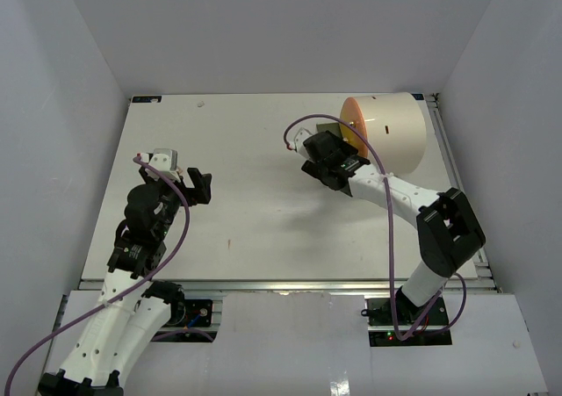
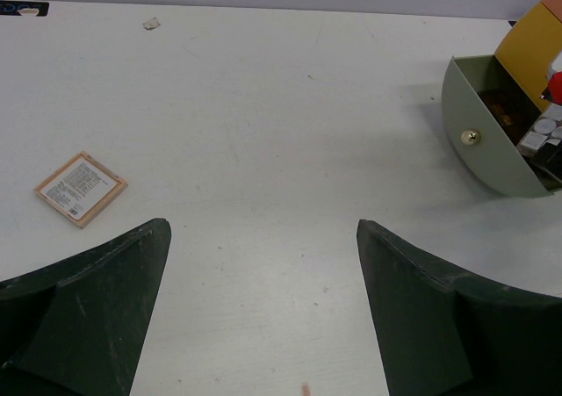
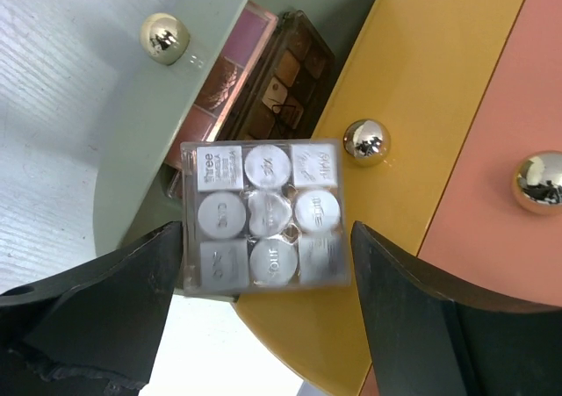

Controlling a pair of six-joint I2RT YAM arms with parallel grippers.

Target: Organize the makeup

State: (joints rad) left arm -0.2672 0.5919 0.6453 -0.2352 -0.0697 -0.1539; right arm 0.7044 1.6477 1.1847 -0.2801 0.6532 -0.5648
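Grey and square, the small palette (image 3: 263,216) is held between the right fingers (image 3: 97,317) over the open green drawer (image 3: 132,141), where brown and pink palettes (image 3: 263,71) are laid, while the left fingers (image 2: 83,313) are spread wide above the bench (image 2: 263,150), on which a flat peach square (image 2: 81,189) is seen.
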